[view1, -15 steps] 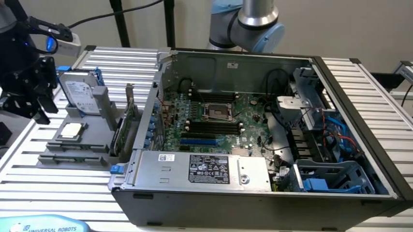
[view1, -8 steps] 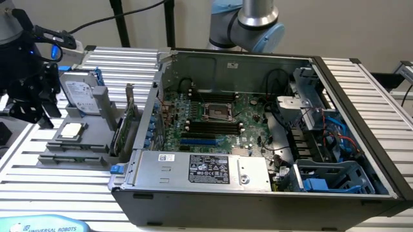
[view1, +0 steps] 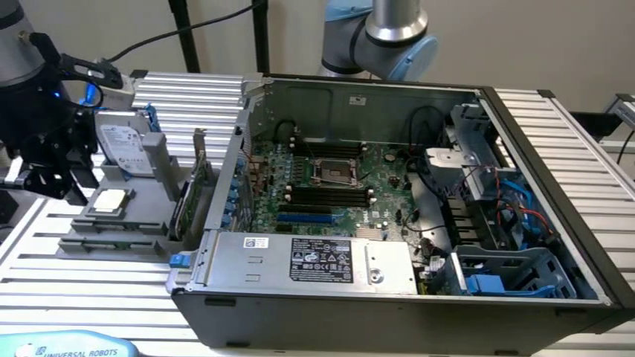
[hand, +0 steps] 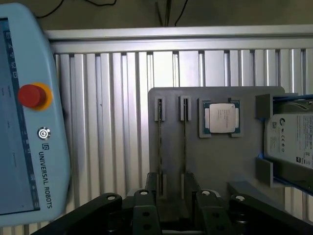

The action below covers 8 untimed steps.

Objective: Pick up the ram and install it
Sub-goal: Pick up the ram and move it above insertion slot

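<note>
Exterior view: black claw [view1: 50, 186] hangs at the exterior view's left, over the grey plastic holder tray [view1: 149, 214] on the slatted aluminium table [view1: 100, 297]. Fingers look apart, nothing in them. The tray holds 1 silver hard drive [view1: 124, 145] standing upright and 1 square silver CPU chip [view1: 109, 199] lying flat. The tray's slotted front edge is nearest the pale-blue teach pendant [view1: 70, 346]; too fine here to make out a stick in it. An upright green expansion card with metal bracket [view1: 198, 178] stands between the tray and the open dark-grey computer case [view1: 397, 97]. The case holds the green motherboard [view1: 387, 175] with long black plastic slots [view1: 328, 197], a silver power supply box [view1: 317, 260] and a blue plastic drive cage [view1: 516, 271]. A silver and pale-blue robot arm joint [view1: 387, 37] sits behind the case.

Wrist view: no case or motherboard here. Looking down on the tray [hand: 230, 166]. The thin dark-green ram stick [hand: 159, 147] stands edge-on in 1 of 2 parallel slots, on the pendant side. The 2nd slot [hand: 184, 142] also shows a thin dark line; cannot tell if it is a stick. The CPU chip [hand: 221, 118] sits in its recess just beside the slots, with the hard drive [hand: 291, 139] beyond it. The claw [hand: 173, 215] has its fingers part open, holding nothing, with the near ends of both slots in the gap. Contact with the ram stick: cannot tell. The pendant [hand: 29, 156] with its red button [hand: 32, 95] lies on the table [hand: 112, 122].
</note>
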### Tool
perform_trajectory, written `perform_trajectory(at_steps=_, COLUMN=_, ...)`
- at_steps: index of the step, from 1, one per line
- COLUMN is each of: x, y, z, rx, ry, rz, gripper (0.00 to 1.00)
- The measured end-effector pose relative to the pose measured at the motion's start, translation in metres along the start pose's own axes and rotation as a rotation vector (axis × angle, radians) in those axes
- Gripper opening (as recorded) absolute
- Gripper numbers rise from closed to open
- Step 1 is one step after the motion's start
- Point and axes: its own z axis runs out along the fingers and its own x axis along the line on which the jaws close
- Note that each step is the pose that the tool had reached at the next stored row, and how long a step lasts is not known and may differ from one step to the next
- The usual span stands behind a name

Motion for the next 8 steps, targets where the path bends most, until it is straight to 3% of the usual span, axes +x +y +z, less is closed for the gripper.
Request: perform_trajectory(at_steps=8, x=0.001, y=-0.0009, z=0.0144, rx=-0.0001, ry=0.0001, rz=-0.003, gripper=0.36)
